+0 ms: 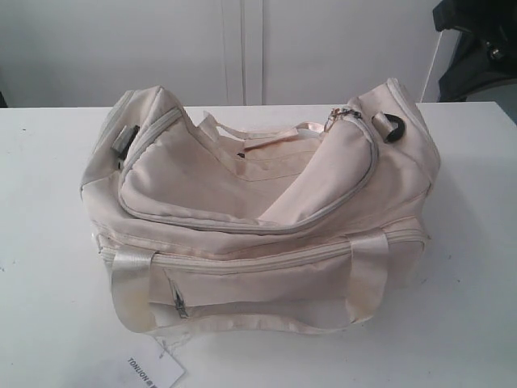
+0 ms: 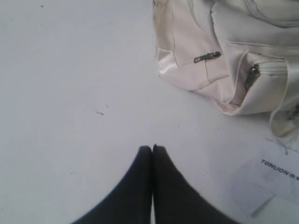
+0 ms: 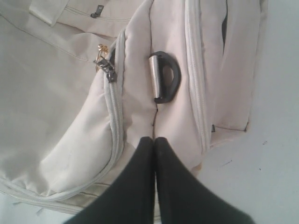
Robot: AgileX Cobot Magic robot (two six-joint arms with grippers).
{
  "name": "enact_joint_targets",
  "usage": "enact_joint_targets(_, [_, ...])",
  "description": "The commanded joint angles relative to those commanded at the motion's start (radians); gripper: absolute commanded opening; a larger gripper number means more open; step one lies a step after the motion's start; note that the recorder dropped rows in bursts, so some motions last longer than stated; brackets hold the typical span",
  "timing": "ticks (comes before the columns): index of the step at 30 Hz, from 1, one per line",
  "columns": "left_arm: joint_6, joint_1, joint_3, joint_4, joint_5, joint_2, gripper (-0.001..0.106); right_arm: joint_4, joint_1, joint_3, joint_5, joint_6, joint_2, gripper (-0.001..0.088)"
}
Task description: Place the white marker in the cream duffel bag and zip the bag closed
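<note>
The cream duffel bag (image 1: pixel 258 210) lies across the middle of the white table (image 1: pixel 48 242), its curved top zipper (image 1: pixel 242 225) run shut round the flap, with the gold pull (image 3: pixel 101 50) at the bag's right end. The white marker is out of view. My left gripper (image 2: pixel 152 148) is shut with nothing in it, over bare table beside the bag's end (image 2: pixel 219 51). My right gripper (image 3: pixel 154 140) is shut and empty, above the bag's right end near a black D-ring (image 3: pixel 166 77). Only the right gripper shows in the exterior view.
A flat white paper tag (image 1: pixel 153 370) with black print lies at the table's front edge, also in the left wrist view (image 2: pixel 275 179). The front pocket zip pull (image 1: pixel 179 305) hangs on the bag's near side.
</note>
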Motion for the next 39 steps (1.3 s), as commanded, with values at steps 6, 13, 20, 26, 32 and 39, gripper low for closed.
enact_joint_targets(6, [-0.004, -0.059, 0.166, 0.000, -0.128, -0.079, 0.000, 0.000, 0.000, -0.002, -0.010, 0.000, 0.002, 0.0000])
enact_joint_targets(13, [-0.004, -0.099, 0.241, 0.001, -0.115, -0.079, 0.000, 0.001, 0.000, -0.002, -0.019, 0.000, 0.002, 0.0000])
enact_joint_targets(20, [-0.004, -0.099, 0.279, 0.023, -0.154, -0.079, 0.000, 0.001, 0.000, -0.002, -0.019, 0.000, 0.002, 0.0000])
enact_joint_targets(26, [-0.011, -0.099, 0.279, 0.066, -0.170, -0.079, 0.000, 0.001, 0.000, -0.002, -0.019, 0.000, 0.002, 0.0000])
enact_joint_targets(32, [-0.092, -0.099, 0.279, 0.089, -0.168, -0.079, 0.000, 0.001, 0.000, -0.002, -0.019, 0.000, 0.002, 0.0000])
enact_joint_targets(39, [-0.089, -0.099, 0.279, 0.089, -0.164, -0.079, 0.000, 0.001, 0.000, -0.002, -0.019, 0.000, 0.002, 0.0000])
